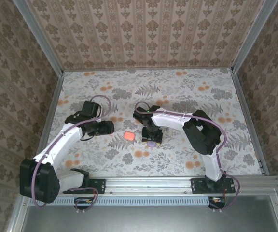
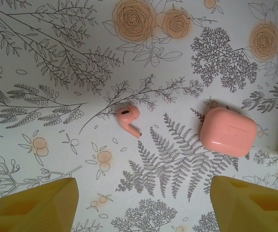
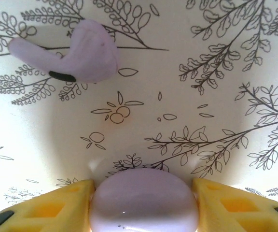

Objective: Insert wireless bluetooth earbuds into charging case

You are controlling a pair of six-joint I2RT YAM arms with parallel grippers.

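Earbud: One pink earbud (image 2: pixel 128 118) lies flat on the counter (image 1: pixel 187 96). It is just ahead of your left pincer (image 2: pixel 143 193), a little left of the middle of its gap.
Long way: In the left wrist view the fat end points up and left. The thin stem points down and right, toward the case.
Case: The pink charging case (image 2: pixel 228 131) sits near the earbud on its right, not touching it. Its lid looks shut.
Nearer arm: Your left arm is the near one for the earbud. From above, the case lies between your two pincers.
Left pincer: It is spread wide with nothing in it, and it hangs above the counter.
Right pincer: The right pincer (image 3: pixel 144 191) has a finger pressed on each side of a purple round thing (image 3: pixel 144 210). That is not your case. A purple earbud-shaped piece (image 3: pixel 76 55) lies ahead of it.
Next move, my guess: Slide the left pincer a bit left, turn it to cross the stem, then come down. The lid likely has to be opened first.
Surface: The counter is flat and printed with leaves and orange flowers (image 2: pixel 135 19). The flowers are close to the earbud's colour, so don't mix them up.
Room: There is bare counter all around the earbud. The case is near the right-hand finger's side, so watch it as you come down.
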